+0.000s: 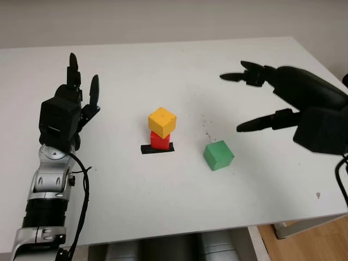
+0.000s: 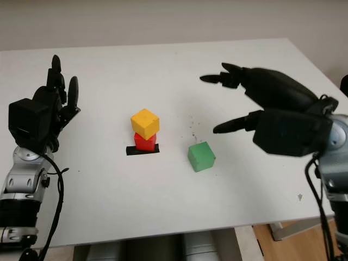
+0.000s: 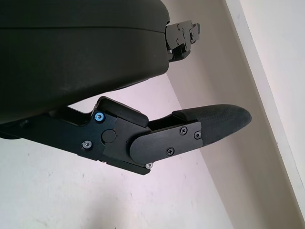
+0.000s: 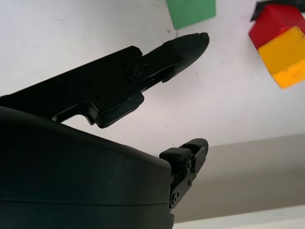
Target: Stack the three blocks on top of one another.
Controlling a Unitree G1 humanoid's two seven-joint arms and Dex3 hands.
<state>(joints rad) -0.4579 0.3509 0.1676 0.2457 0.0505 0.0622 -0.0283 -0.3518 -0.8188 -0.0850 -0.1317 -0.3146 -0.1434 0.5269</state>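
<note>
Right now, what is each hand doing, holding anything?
Left hand: open, raised at the table's left side.
Right hand: open, holding nothing, above and right of the green block.

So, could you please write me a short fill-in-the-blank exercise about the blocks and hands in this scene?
1. The yellow block sits on top of the ____ block.
2. The block standing alone on the table is ____.
3. The red block rests on a strip of ____ tape.
4. The hand nearer the green block is the ____ hand.

Missing words: red; green; black; right
</note>
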